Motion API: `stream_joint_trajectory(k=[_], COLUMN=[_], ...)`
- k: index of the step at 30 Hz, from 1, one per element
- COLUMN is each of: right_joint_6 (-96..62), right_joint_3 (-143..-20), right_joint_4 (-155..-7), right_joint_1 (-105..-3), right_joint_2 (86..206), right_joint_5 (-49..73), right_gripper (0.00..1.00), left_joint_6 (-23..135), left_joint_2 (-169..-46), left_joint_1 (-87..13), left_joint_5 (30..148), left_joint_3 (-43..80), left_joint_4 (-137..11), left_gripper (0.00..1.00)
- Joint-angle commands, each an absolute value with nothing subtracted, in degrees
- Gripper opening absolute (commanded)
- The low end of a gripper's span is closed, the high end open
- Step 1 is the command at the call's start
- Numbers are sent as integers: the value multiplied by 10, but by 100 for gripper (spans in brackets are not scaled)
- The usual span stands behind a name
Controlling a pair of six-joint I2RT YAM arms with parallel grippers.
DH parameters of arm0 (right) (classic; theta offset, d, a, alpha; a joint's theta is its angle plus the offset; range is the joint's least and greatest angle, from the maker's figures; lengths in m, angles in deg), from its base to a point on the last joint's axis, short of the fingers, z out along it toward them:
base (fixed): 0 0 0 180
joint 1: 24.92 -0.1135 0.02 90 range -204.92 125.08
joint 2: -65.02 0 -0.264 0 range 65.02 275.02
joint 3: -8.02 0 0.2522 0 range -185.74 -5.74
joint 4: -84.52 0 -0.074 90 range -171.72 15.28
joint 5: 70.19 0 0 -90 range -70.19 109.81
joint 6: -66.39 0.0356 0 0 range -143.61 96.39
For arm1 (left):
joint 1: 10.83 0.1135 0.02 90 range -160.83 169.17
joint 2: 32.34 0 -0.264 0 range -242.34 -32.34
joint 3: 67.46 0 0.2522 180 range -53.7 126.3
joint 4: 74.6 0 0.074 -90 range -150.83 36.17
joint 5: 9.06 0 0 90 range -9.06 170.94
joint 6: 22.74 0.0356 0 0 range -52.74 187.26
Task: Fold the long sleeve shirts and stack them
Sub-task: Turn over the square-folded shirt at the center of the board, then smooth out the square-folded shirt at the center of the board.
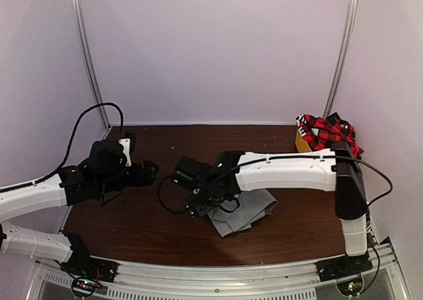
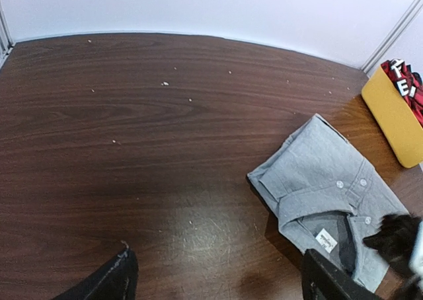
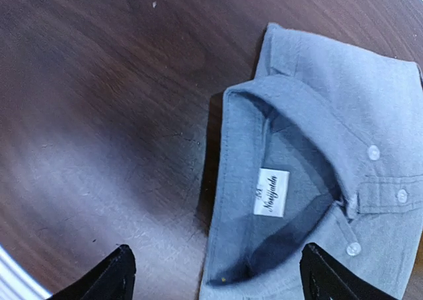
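Observation:
A light-grey collared button-front shirt (image 1: 243, 212) lies folded in a small bundle on the dark wood table, collar and white neck label up (image 3: 271, 191). It also shows in the left wrist view (image 2: 327, 187). My right gripper (image 3: 215, 273) hovers open just above its collar edge, one finger over the table and one over the cloth, holding nothing. My left gripper (image 2: 218, 280) is open and empty over bare table, left of the grey shirt. A red-and-black plaid shirt (image 1: 328, 133) is heaped in the tub at the back right.
A yellow plastic tub (image 2: 396, 115) stands at the table's back right corner under the plaid shirt. White walls close the back and sides. Bare wood (image 1: 198, 141) lies behind and left of the grey shirt.

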State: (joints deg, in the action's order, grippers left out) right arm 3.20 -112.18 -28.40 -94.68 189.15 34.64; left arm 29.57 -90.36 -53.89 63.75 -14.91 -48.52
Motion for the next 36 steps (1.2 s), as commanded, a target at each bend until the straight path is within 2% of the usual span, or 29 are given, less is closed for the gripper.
stream_joint_trajectory(k=[1, 10, 21, 25, 32, 36], right_joint_6=[25, 39, 59, 69, 73, 62], right_joint_3=[-992, -737, -552, -500, -445, -426], right_joint_4=[-422, -531, -619, -656, -703, -696], right_joint_1=[-898, -767, -665, -647, -646, -646], right_joint_2=[1734, 1546, 1447, 1425, 1414, 1404], right_joint_5=[284, 214, 132, 89, 46, 48], right_gripper=[87, 88, 86, 87, 83, 82], left_joint_6=[279, 237, 193, 188, 169, 171], left_joint_2=[-922, -1010, -1188, -1256, -1345, -1376], left_joint_1=[-535, -538, -600, -615, -621, -621], left_joint_5=[707, 867, 919, 932, 939, 937], left_joint_3=[-184, -228, -184, -147, -108, -93], left_joint_4=[-570, -751, -862, -875, -897, -895], left_gripper=[87, 85, 79, 72, 46, 35])
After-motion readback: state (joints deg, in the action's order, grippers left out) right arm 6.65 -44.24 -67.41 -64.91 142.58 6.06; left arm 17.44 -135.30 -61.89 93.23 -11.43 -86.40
